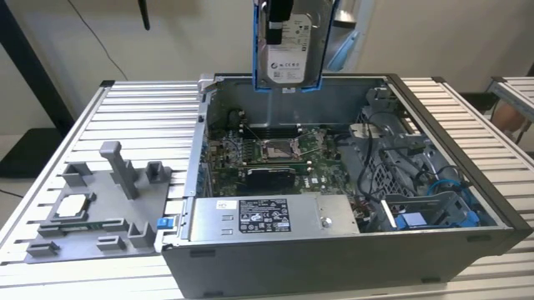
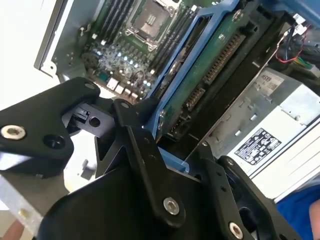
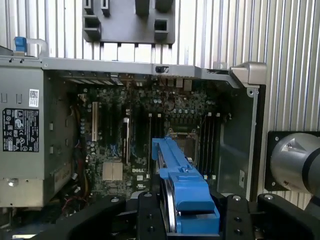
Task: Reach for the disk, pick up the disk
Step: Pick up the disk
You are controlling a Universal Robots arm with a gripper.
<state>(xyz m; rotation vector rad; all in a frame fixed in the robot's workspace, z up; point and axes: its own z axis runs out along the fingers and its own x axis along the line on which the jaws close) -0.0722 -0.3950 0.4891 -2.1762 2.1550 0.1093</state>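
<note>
Two fingers (image 3: 147,215) clamp the one disk (image 1: 292,59), held upright above the one open computer case (image 1: 334,262).

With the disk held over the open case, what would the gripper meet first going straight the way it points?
Likely the motherboard around the processor socket, and the disk clamped in the gripper would touch it first. Depth is unclear.

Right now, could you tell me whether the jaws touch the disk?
Touching. In the first wrist view the gripper clamps the disk, jaws against both sides of its blue frame; the exterior view shows it above the computer case.
</note>
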